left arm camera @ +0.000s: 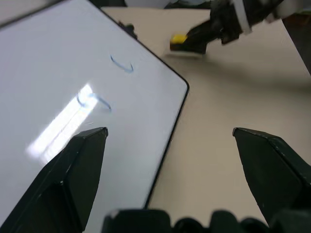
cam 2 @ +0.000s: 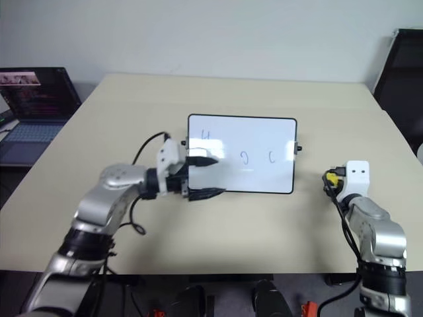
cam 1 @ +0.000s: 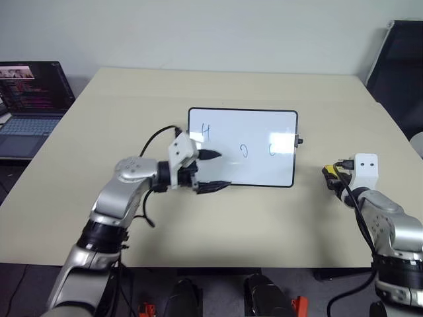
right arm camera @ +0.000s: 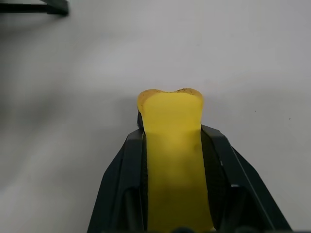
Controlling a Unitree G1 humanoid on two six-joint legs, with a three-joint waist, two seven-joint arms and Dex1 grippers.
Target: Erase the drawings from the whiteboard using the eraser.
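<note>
The whiteboard [cam 1: 258,129] stands upright at the table's middle with blue drawings on it: an "H"-like mark [cam 1: 205,131], a loop [cam 1: 244,151] and a curve [cam 1: 271,149]. My left gripper [cam 1: 222,170] stands open in front of the board's lower left part, pointing right; one finger is in front of the white surface, the other in front of the lower frame edge. In the left wrist view the board's corner [left arm camera: 182,90] lies between the wide-apart fingers [left arm camera: 73,170]. To the right of the board, my right gripper [right arm camera: 173,135] is shut on the yellow eraser [right arm camera: 172,145], which bulges at its tip just above the table.
A laptop [cam 1: 30,105] with its screen lit stands off the table's far left. A dark chair [cam 1: 396,59] is at the far right. The tan table [cam 1: 198,224] has bare room in front of and beside the board.
</note>
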